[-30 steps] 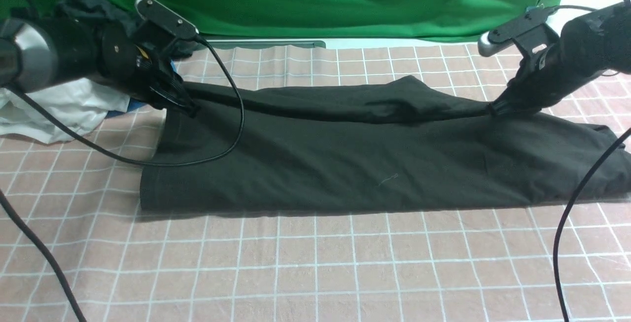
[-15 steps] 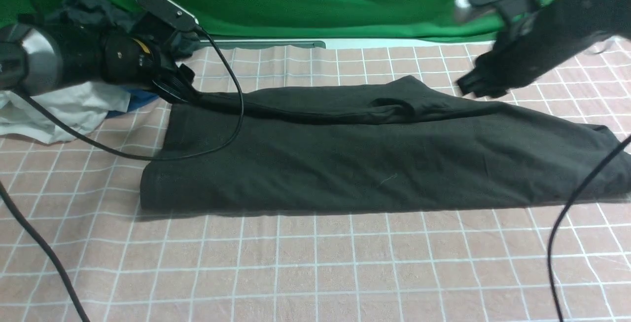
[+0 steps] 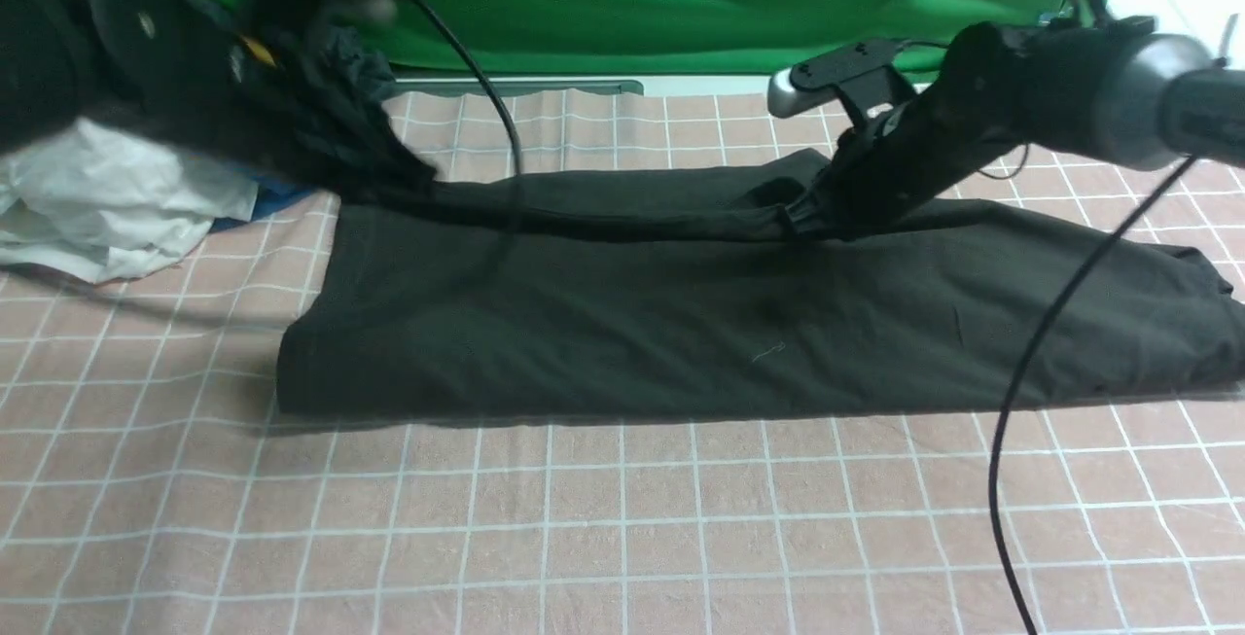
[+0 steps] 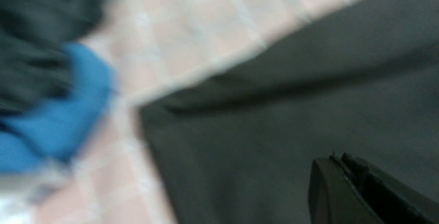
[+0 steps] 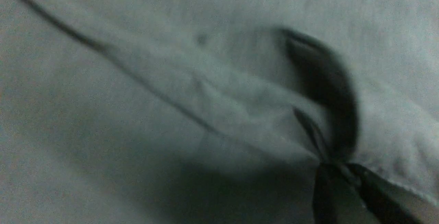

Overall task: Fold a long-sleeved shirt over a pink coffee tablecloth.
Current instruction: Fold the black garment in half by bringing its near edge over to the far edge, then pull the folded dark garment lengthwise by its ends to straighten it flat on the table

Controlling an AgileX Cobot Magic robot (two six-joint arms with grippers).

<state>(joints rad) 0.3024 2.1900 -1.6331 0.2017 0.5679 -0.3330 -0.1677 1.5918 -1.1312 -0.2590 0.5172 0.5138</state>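
Here, one long-sleeved shirt point(image 3: 681, 324) is lying folded into a long black band across the middle of the single pink coffee tablecloth point(image 3: 622, 518), which is covering the bench. One sleeve is running along the shirt's far edge. Two arms are reaching in. The right tool point(image 3: 800, 217) is pressing down near the middle of that far edge, its two fingers clamped together on a fold of the sleeve. The left tool point(image 4: 337, 158) is hanging, blurred, above the shirt's left end, its two fingers pressed together. Just beyond that end, one heap of garments point(image 3: 117, 197) in white, blue and black is sitting on the tablecloth. One green backdrop point(image 3: 681, 3) is hanging behind.
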